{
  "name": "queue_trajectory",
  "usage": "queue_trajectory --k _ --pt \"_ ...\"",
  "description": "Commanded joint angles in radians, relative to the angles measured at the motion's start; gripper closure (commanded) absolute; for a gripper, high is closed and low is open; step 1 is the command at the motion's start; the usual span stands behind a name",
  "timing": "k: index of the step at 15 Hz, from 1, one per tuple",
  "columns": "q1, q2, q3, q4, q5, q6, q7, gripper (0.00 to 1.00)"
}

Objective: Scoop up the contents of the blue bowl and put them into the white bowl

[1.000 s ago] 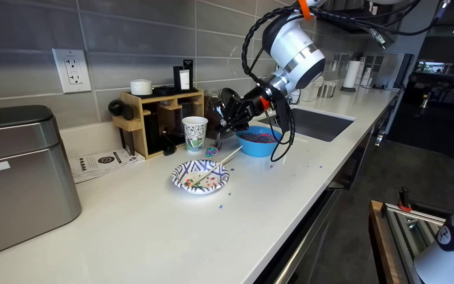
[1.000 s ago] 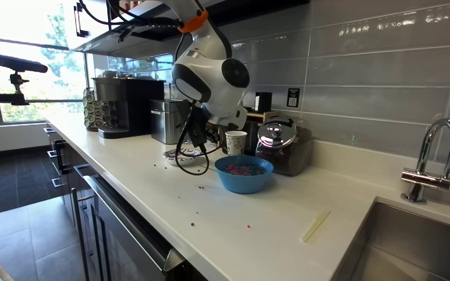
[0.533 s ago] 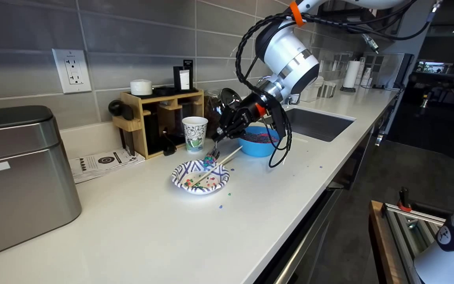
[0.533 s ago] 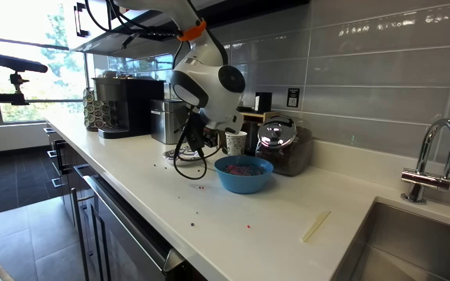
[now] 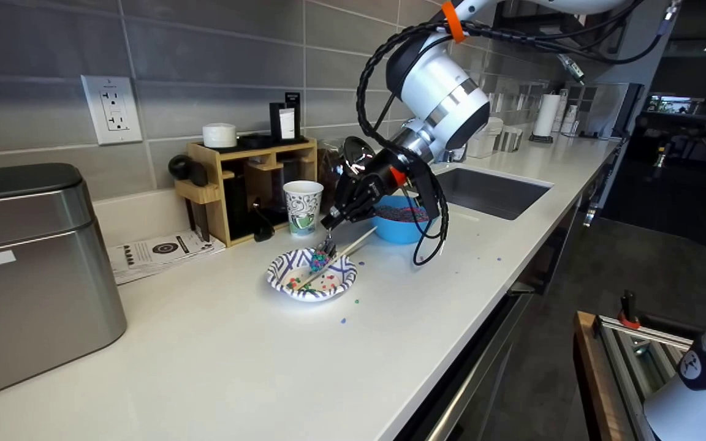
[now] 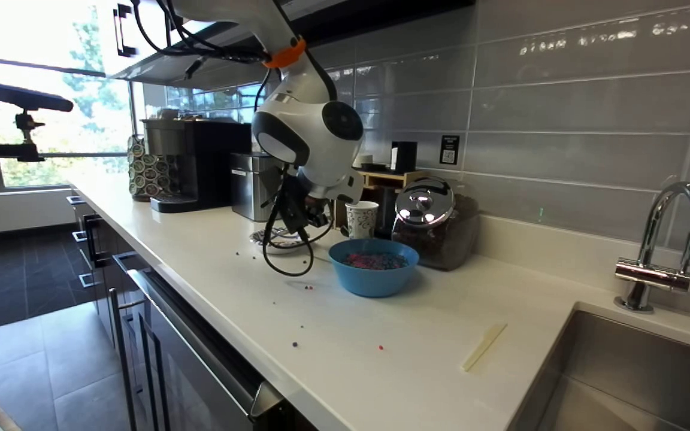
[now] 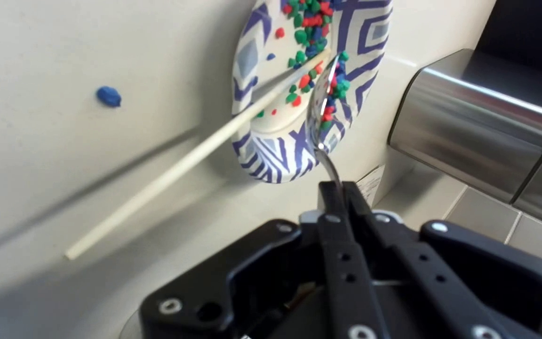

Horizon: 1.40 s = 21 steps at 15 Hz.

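Observation:
The shallow white bowl with blue patterning (image 5: pixel 288 264) stands on the counter with several coloured bits in it; it also shows in the wrist view (image 7: pixel 278 162). My gripper (image 7: pixel 344 187) is shut on the handle of a metal spoon (image 7: pixel 317 110). The spoon carries red, green and blue bits (image 7: pixel 340 87). In an exterior view the gripper (image 5: pixel 328 222) is above the white bowl's far edge, with the spoon's loaded end over the bowl's inside. The blue bowl (image 6: pixel 374 280) stands behind the gripper and holds many reddish and dark bits (image 6: pixel 375 260).
A pale stick (image 7: pixel 181 167) leans across the white bowl's rim. A paper cup (image 5: pixel 304 208), a wooden organizer (image 5: pixel 224 205) and a jar with a metal lid (image 6: pixel 441 239) stand along the wall. A metal bin (image 5: pixel 40 294) is nearby. Loose bits lie on the counter.
My gripper has moved away from the blue bowl's side toward the white bowl. The loaded spoon has gone from beside the cup to over the white bowl. The bowls stay put.

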Motion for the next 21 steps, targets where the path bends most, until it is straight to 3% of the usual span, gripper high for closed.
queue_trajectory --k 1,21 --pt "0.024 -0.012 0.020 -0.015 0.018 0.062 -0.028 1.00" --pt "0.071 -0.099 0.065 -0.081 0.023 0.280 -0.111 1.00"
